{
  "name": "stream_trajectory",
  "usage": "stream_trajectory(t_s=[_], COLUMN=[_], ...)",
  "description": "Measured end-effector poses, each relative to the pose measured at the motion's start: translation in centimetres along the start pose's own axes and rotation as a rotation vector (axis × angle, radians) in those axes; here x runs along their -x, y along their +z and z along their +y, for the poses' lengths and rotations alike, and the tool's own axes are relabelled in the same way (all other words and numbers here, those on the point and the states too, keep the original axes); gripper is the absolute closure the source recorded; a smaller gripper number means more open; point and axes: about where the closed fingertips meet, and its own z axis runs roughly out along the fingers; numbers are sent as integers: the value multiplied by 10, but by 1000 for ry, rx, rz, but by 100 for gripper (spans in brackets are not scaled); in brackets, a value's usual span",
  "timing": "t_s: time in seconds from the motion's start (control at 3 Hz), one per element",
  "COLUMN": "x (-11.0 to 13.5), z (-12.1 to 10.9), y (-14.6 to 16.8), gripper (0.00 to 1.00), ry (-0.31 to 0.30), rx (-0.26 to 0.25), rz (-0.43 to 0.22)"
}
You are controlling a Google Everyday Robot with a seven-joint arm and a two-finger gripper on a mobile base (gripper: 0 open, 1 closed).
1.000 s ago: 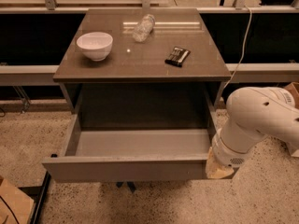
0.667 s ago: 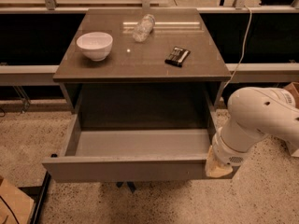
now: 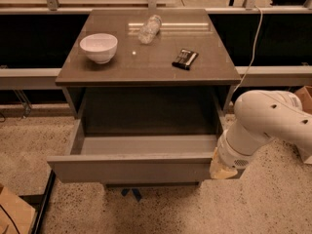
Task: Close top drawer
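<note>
The top drawer (image 3: 131,169) stands pulled far out of the grey-brown cabinet. Its plain flat front faces me and its smooth grey inside (image 3: 146,144) holds nothing. My white arm (image 3: 268,123) reaches in from the right and bends down toward the drawer. My gripper (image 3: 220,168) is at the right end of the drawer front, against or just beside its corner. The arm's wrist hides most of it. A thin strip of a lower drawer shows below the open one.
On the cabinet top (image 3: 146,62) sit a white bowl (image 3: 99,47), a clear plastic bottle (image 3: 149,29) lying on its side, and a small black object (image 3: 185,59). A cable (image 3: 251,57) hangs at the right. Cardboard (image 3: 14,211) lies on the floor at lower left.
</note>
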Motion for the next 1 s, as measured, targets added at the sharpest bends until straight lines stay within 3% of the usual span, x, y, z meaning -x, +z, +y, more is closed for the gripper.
stream_trajectory(t_s=[0.33, 0.67, 1.0], x=[14, 14, 29], z=[-33, -33, -56], y=[5, 5, 9], gripper=[100, 100, 100], ry=[-36, -36, -59], rx=[-56, -56, -119], rz=[-48, -48, -89])
